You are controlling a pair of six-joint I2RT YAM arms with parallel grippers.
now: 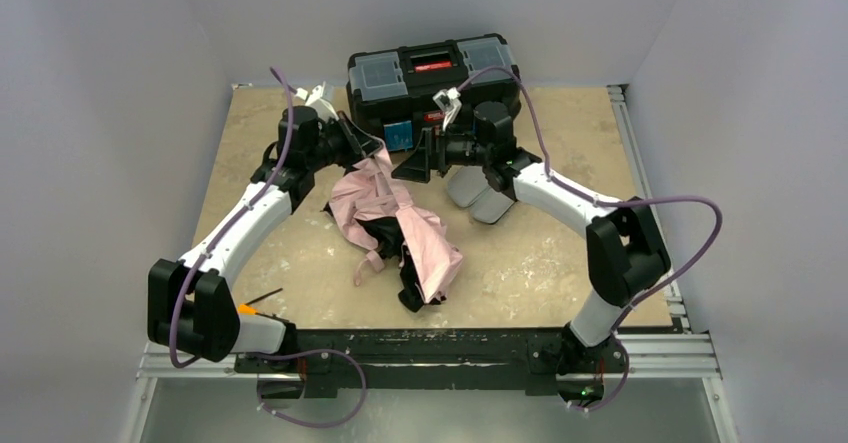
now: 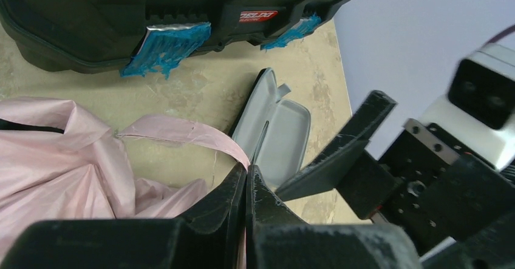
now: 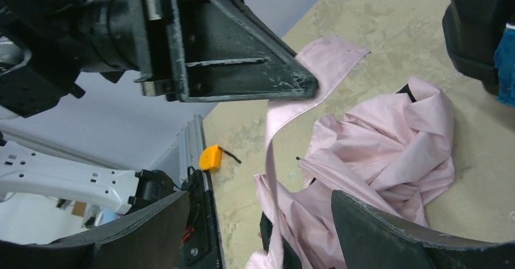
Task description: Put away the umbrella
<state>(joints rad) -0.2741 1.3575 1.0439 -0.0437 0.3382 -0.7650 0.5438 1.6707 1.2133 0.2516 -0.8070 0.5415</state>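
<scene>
Left tool (image 2: pixel 246 175) — pinching umbrella (image 1: pixel 430 243) fabric | long axis: far-left to near-right

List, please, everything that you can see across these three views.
umbrella: one, pale pink with black ribs, crumpled mid-table
toolbox: one, black with red label, far table edge
case: one, grey, lying open right of the umbrella
small orange item: one, orange, near edge by the left arm's base
table: one, tan, beneath everything
left gripper: one, black, shut on a pink strip of the umbrella
right gripper: one, black, open above the umbrella
</scene>
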